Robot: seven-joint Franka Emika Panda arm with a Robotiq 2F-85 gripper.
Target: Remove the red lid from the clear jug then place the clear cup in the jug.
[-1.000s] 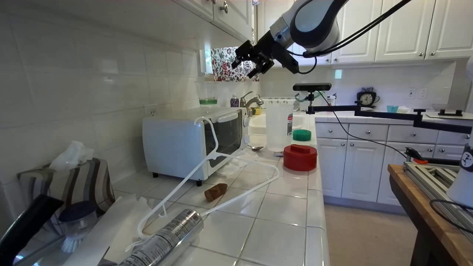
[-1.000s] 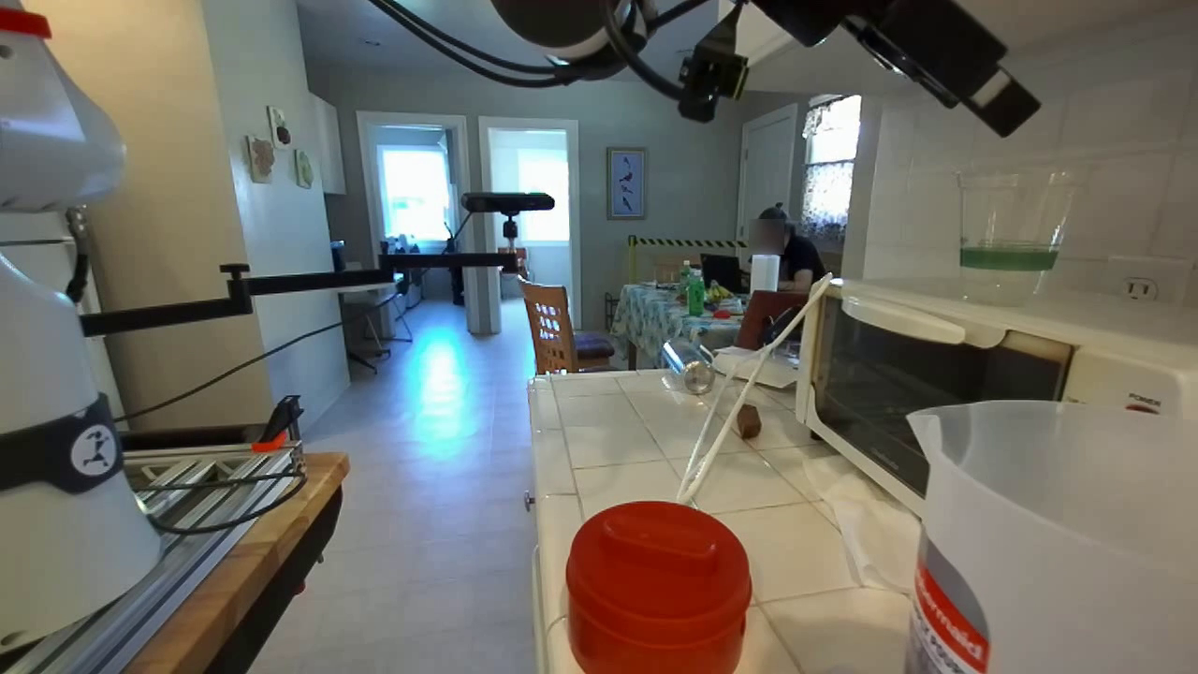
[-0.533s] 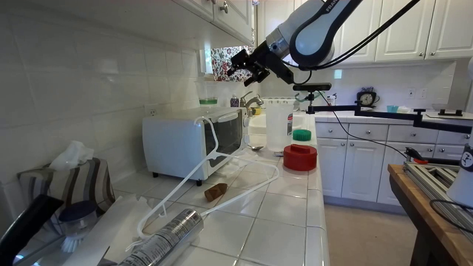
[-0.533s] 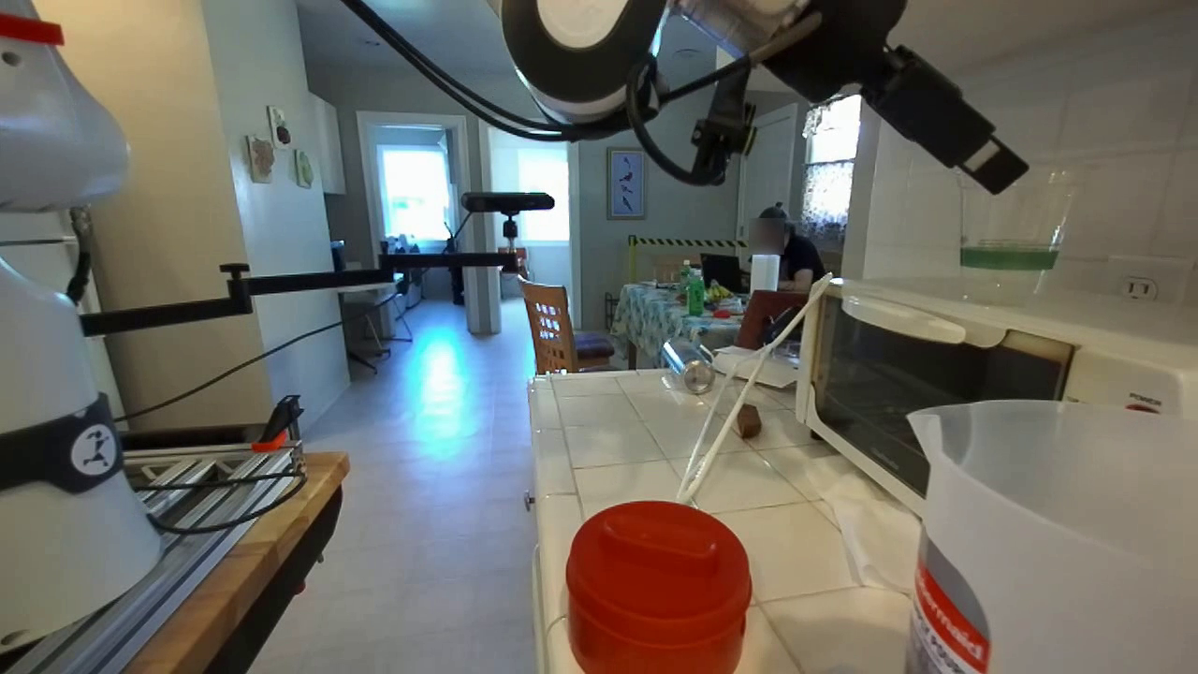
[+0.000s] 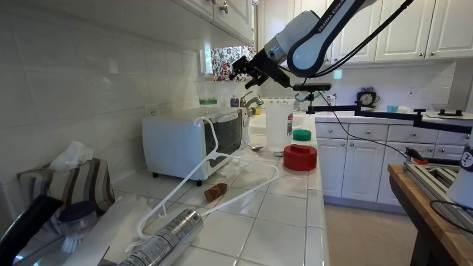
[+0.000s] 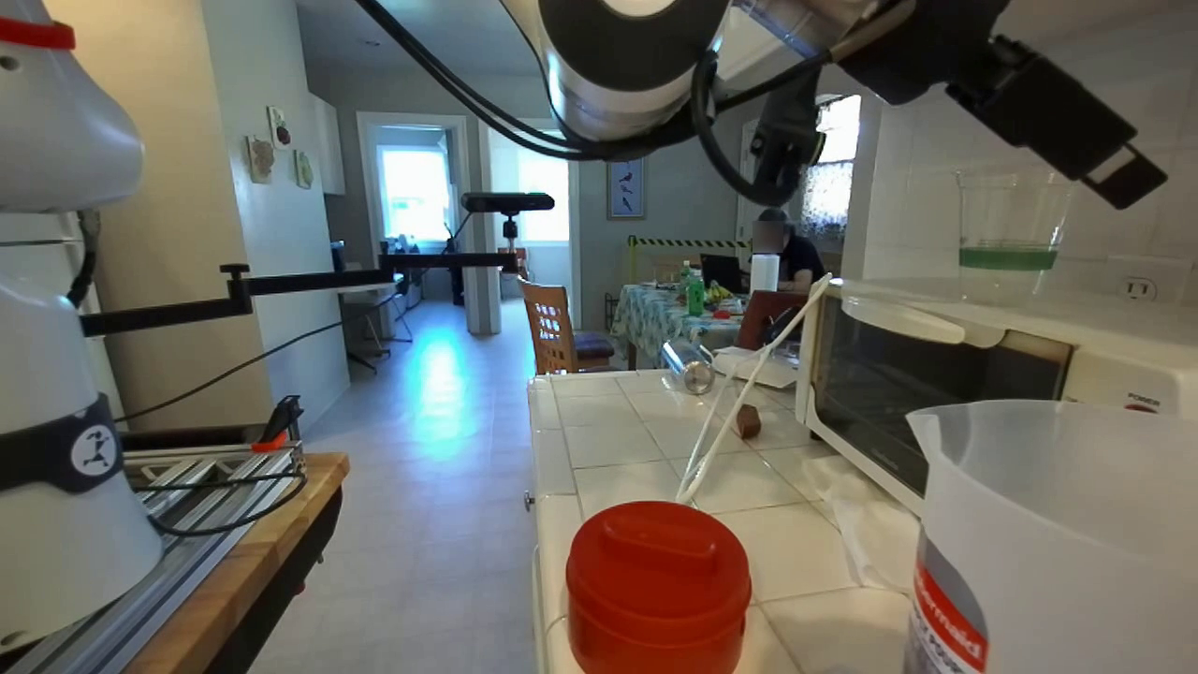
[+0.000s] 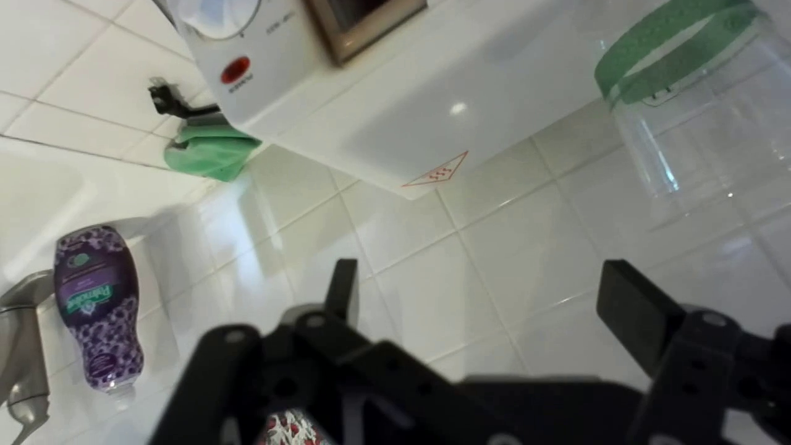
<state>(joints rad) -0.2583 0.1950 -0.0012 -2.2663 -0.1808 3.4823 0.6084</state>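
In an exterior view, the bottom edge cuts the red lid [image 6: 660, 585] at six o'clock and the jug [image 6: 1067, 552] at four; a person [image 6: 803, 257] at two has a blurred face. In an exterior view, the can [image 5: 168, 236] at seven is cropped below, its print unreadable. In the wrist view, the right edge crops the clear cup [image 7: 692, 117] at two.

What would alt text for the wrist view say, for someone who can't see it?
The hand is open and empty at the bottom; the clear cup, with a green band, is at upper right, partly out of frame. A white countertop oven spans the top middle, with a purple bottle and a metal faucet at left.
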